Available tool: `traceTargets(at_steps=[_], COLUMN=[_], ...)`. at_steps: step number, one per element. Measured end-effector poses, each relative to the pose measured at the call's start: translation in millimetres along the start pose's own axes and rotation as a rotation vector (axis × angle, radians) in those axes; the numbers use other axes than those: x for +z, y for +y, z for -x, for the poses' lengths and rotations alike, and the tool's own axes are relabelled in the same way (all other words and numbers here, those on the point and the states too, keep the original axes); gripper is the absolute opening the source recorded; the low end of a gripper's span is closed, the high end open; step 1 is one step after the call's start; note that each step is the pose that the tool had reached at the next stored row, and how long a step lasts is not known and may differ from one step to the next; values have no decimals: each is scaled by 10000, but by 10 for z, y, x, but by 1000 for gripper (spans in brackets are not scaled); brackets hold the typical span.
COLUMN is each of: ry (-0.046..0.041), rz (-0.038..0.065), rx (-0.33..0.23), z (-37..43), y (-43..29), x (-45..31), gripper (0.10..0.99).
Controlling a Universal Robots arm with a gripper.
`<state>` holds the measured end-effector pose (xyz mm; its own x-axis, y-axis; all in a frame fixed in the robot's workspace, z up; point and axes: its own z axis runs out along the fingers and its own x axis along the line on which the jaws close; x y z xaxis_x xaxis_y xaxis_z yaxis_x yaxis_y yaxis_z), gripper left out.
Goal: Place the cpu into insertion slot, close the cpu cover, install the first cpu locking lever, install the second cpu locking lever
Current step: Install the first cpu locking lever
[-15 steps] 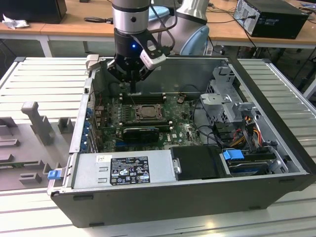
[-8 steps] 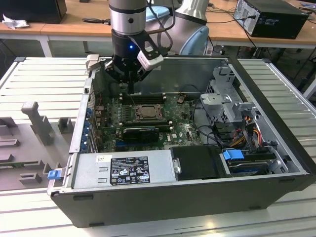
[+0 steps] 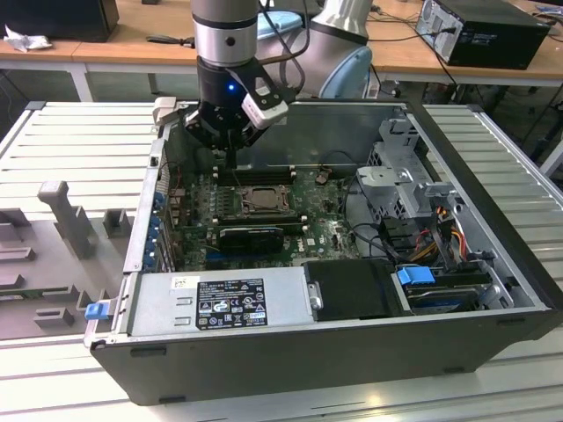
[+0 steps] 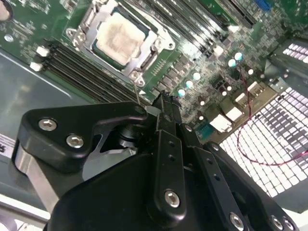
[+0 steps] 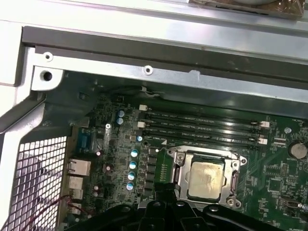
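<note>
The cpu (image 4: 120,36) (image 5: 207,178), pale silver-beige, lies in the insertion slot (image 3: 261,200) on the green motherboard (image 3: 325,229). The cpu cover (image 4: 144,62) (image 5: 182,173) lies flat around it as a silvery frame. My gripper (image 4: 161,101) (image 3: 230,163) hangs just above the board beside the socket's corner, over the memory slots' side, fingers shut together. A thin wire locking lever (image 4: 138,94) rises from that socket corner up to the side of the fingertips; whether it is touched I cannot tell.
The open computer case (image 3: 493,264) surrounds the board, with tall walls. A grey power supply (image 3: 220,303) sits in front, a drive cage (image 3: 400,176) and cables (image 3: 440,220) on the exterior view's right. Long memory slots (image 5: 202,127) run beside the socket. A grey fixture (image 3: 53,246) lies outside.
</note>
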<state>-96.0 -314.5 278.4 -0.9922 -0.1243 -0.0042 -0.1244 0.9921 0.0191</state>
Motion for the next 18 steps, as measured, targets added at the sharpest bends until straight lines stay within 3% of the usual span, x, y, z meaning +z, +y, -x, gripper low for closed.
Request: traceTargets(at_steps=[3, 7, 18], ry=[-16, -16, -16], rz=[-1, 0, 0], rx=[1, 1, 1], z=[-106, -154, -159], y=[15, 38, 203], x=[33, 83, 176], gripper=[106, 106, 106])
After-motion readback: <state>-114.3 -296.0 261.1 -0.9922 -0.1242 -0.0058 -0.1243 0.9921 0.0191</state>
